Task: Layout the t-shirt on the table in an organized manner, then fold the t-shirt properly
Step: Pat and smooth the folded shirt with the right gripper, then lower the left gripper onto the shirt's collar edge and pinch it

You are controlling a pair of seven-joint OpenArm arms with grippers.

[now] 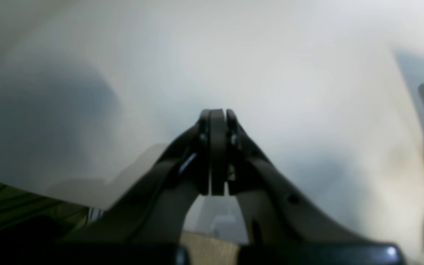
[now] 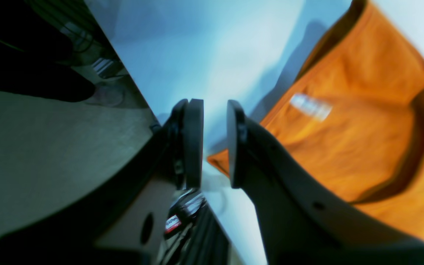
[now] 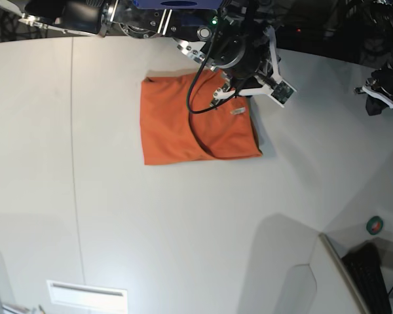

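Folded into a compact orange rectangle, the t-shirt [image 3: 196,124] lies flat on the white desk [image 3: 183,222], toward the far edge and right of the thin dark seam line [image 3: 73,131]. Small white neck label [image 2: 310,106] showing near the round neckline, face up. Right tool [image 2: 215,141] parted by a narrow gap, nothing between the pads, hovering just beside the shirt's far right corner, with bare desk visible through the gap. In the base view, that arm reaching over the shirt's upper right part, a black cable [image 3: 195,104] looping down across the cloth. Left tool [image 1: 217,151] pressed fully together, gripping nothing, poised over blurred white desk surface well apart from the shirt, out at the desk's right side in the base view.
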